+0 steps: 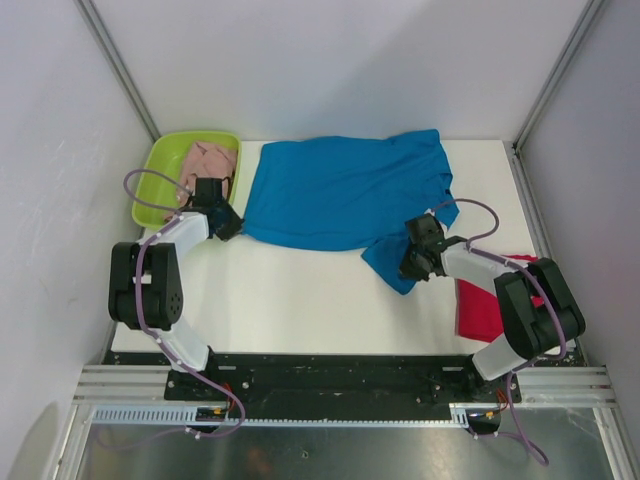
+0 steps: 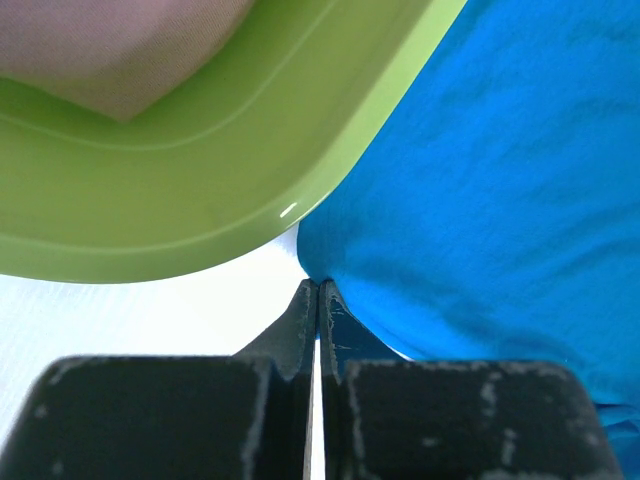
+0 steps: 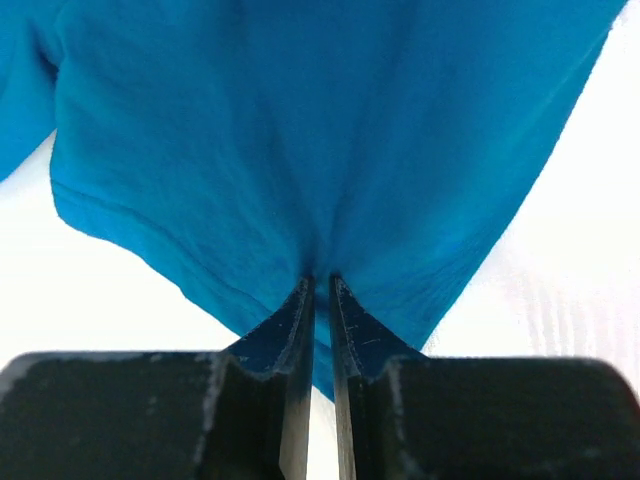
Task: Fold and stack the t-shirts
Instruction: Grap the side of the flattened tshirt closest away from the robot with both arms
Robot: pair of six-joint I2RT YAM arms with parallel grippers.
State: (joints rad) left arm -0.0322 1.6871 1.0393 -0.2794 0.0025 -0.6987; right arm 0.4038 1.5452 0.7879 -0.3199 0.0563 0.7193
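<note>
Evidently set aside, the pink t-shirt lies in the green tray at the far left, and beside it the left claw is pinched tight on the near left corner of the blue t-shirt, spread across the far half of the white surface. The right claw, closed to a slit, grips the near right flap, so both likely hold it ready for a fold, with the red t-shirt at the right edge. White panels on metal posts wall the sides.

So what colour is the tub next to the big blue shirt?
Lime green. The tub shows best in the top external view.
</note>
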